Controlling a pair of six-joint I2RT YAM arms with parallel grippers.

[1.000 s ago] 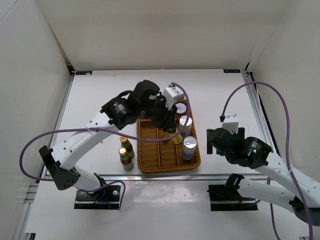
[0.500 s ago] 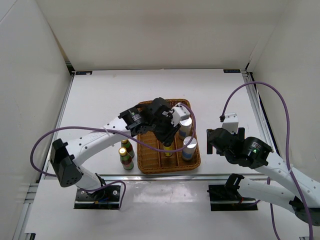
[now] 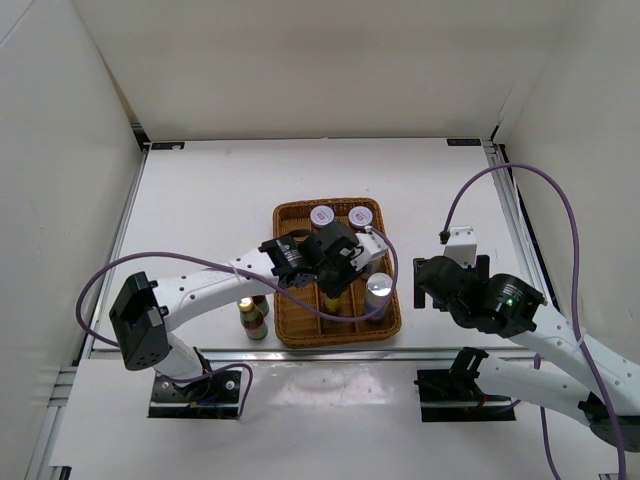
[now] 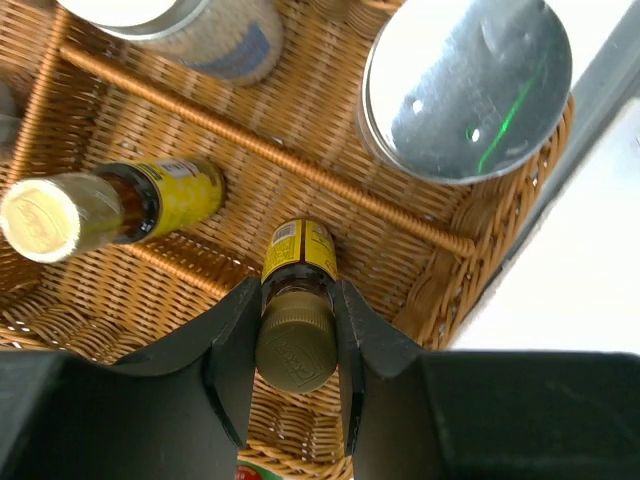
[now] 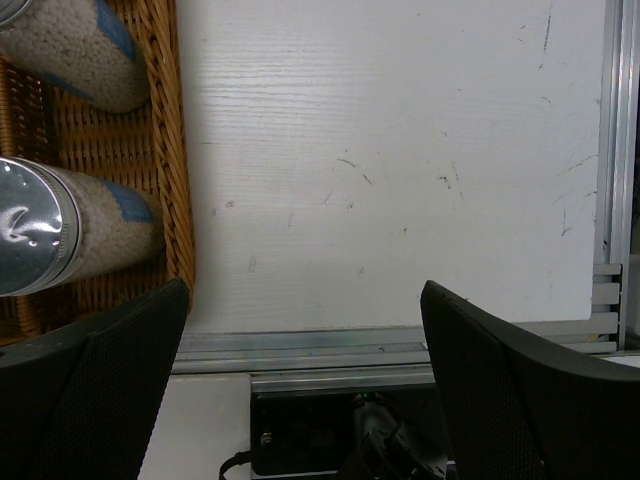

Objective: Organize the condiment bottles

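Observation:
My left gripper point(image 3: 336, 284) point(image 4: 295, 300) is shut on the neck of a slim dark bottle with a gold cap point(image 4: 296, 345), held upright in the near middle part of the wicker tray point(image 3: 290, 330). A second dark bottle point(image 4: 110, 210) stands in the tray beside it. A silver-capped pale bottle point(image 3: 378, 290) point(image 4: 465, 90) stands in the tray's near right compartment, and another pale bottle point(image 4: 200, 30) stands behind it. Two short jars point(image 3: 321, 215) point(image 3: 361, 215) stand at the tray's far end. Two dark bottles point(image 3: 251, 318) stand on the table left of the tray. My right gripper point(image 3: 425, 280) point(image 5: 300, 380) is open and empty.
The right wrist view shows the tray's right rim point(image 5: 182, 150), both pale bottles point(image 5: 40, 240) point(image 5: 70, 50) and bare table to the right. A metal rail point(image 3: 330, 352) runs along the table's near edge. White walls enclose the table.
My left gripper has lowered the dark bottle almost straight down into the tray's near middle part, uncovering the two jars. The right arm has not moved.

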